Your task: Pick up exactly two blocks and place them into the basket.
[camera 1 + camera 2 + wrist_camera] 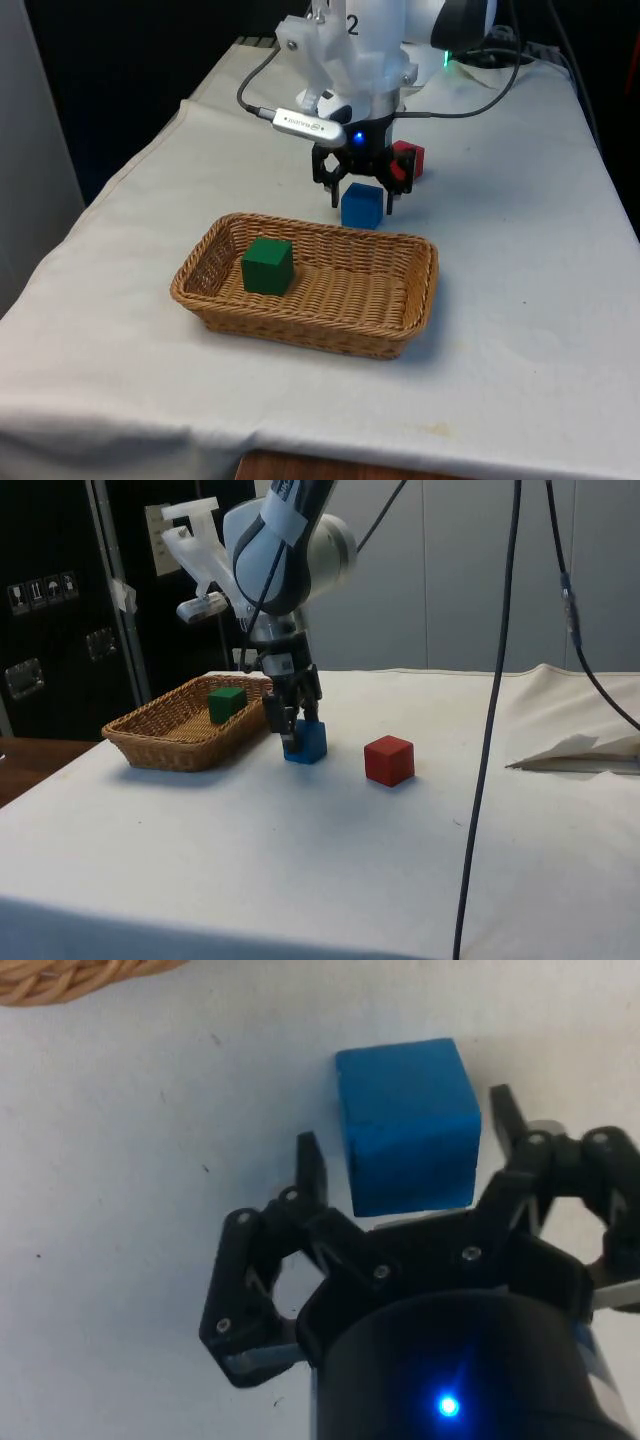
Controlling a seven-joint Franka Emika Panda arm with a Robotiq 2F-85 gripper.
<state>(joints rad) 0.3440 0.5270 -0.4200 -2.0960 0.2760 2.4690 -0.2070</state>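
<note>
The blue block (361, 206) sits on the tabletop (520, 300) just beside the basket's (425, 290) far rim, between the two fingers (310, 1165) of the gripper (361, 196). The fingers are spread, one on each side of the block with a gap showing on both sides in the wrist view, so nothing is pinched yet; that straddling stance suits a squeeze across its flat faces. A green block (267, 266) already lies inside the basket, so by my reckoning this blue one would be the second and last. The red block (389, 760) stands apart on the cloth, beyond the gripper, and should stay there.
</note>
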